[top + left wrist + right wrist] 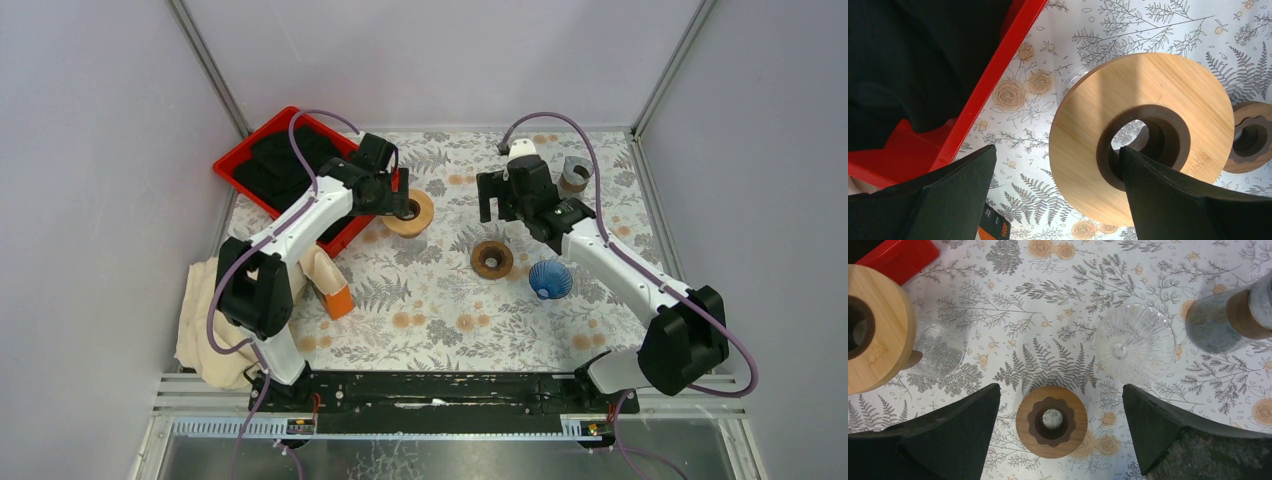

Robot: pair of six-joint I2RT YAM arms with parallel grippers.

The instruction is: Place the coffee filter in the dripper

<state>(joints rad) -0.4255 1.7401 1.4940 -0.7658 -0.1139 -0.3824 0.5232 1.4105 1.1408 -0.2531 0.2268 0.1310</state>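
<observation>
A blue ribbed glass dripper (551,279) stands on the floral cloth right of centre. A clear ribbed glass cone (1135,342) lies between a small dark wooden ring (1050,422) and a grey jar; my right arm hides it from above. No loose coffee filter shows; an orange pack (337,298) marked 100P lies at the left. My left gripper (1057,149) is open, one finger over the hole of a large bamboo ring (1088,115), the other outside its rim. Open and holding nothing, my right gripper (1060,387) hovers above the small ring (491,259).
A red tray (240,160) holding black cloth sits at the back left. A grey jar with a wooden collar (575,175) stands at the back right. A beige cloth (205,320) hangs over the left table edge. Clear glass (940,352) shows beside the bamboo ring.
</observation>
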